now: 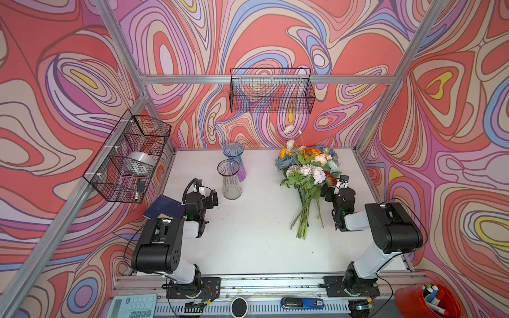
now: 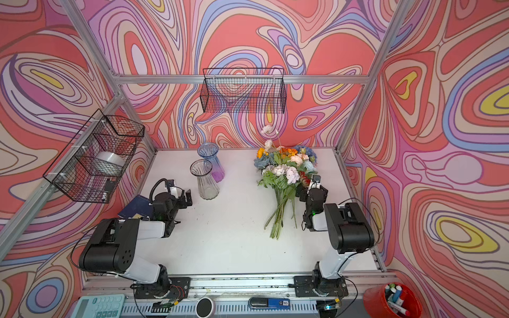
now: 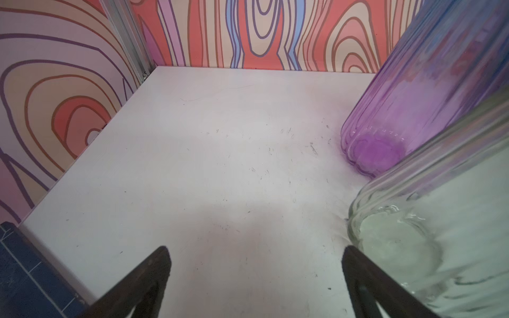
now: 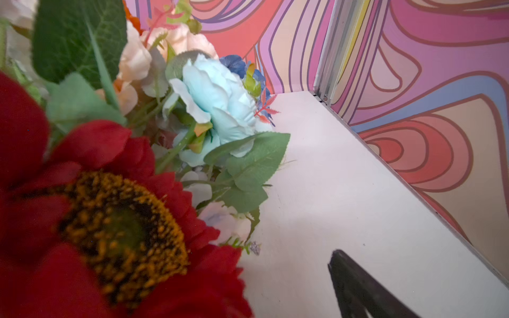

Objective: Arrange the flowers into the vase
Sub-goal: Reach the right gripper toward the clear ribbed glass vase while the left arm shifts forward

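Left hand (image 3: 255,249) is open over the bare bench (image 3: 220,165), nothing between its fingers. The clear vase (image 3: 429,220) is just beside one finger, with a blue and purple vase (image 3: 413,110) behind it. Both vases stand upright toward the back left of the bench (close together; whether they touch I cannot tell).

Right hand (image 1: 330,190) sits at the right edge of the flowers (image 1: 308,170), beside the heads. Its wrist view shows one finger (image 4: 358,283) set wide over the bench and the other hidden behind a red daisy (image 4: 110,220). The hand is spread wide, gripping nothing I can see.

The flowers lie in one bunch on the bench, well apart from the vases. Their heads point toward the back wall and their green stems (image 1: 303,217) toward the front.
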{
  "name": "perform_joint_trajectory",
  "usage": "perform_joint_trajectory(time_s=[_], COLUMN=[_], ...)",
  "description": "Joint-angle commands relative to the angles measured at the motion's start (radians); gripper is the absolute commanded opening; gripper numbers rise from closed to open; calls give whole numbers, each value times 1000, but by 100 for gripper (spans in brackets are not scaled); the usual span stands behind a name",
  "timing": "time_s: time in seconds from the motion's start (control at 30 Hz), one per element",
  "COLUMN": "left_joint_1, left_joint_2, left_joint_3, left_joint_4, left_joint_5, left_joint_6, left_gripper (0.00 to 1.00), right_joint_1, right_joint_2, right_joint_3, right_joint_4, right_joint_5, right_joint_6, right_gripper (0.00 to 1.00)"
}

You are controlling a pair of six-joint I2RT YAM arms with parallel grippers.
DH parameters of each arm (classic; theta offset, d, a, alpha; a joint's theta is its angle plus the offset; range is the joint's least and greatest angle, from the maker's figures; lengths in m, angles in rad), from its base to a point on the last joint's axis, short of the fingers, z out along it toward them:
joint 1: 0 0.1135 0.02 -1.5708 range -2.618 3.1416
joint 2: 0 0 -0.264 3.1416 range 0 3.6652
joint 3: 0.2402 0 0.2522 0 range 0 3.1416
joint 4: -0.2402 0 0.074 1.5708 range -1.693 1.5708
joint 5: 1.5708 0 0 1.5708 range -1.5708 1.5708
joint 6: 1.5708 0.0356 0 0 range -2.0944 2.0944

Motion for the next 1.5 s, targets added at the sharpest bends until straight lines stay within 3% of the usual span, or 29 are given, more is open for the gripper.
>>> perform_joint_trajectory(time_s=[0.0,0.93,1.03,1.13,1.23,1.3,1.47], left_joint_1=[-3,-22,-25,-27,-62,-68,-67], left_joint_2=[4,5,-58,-171,-274,-356,-499], left_joint_3=[-1,-3,8,58,45,45,80], left_joint_4=[9,13,-48,-236,-240,-274,-450], left_joint_5=[-40,-60,-102,-131,-225,-215,-174], left_joint_6=[17,38,24,14,-5,-74,-233], left_gripper=[100,100,100,100,100,100,100], right_joint_1=[6,6,6,8,13,15,38], right_joint_2=[2,1,-29,-115,-215,-274,-362], right_joint_3=[11,9,9,33,101,179,389], right_joint_4=[4,7,-16,-133,-336,-522,-896], right_joint_5=[-20,-22,7,32,57,26,-9], right_joint_6=[-4,-4,-2,5,30,72,221], right_gripper=[98,98,98,98,93,84,80])
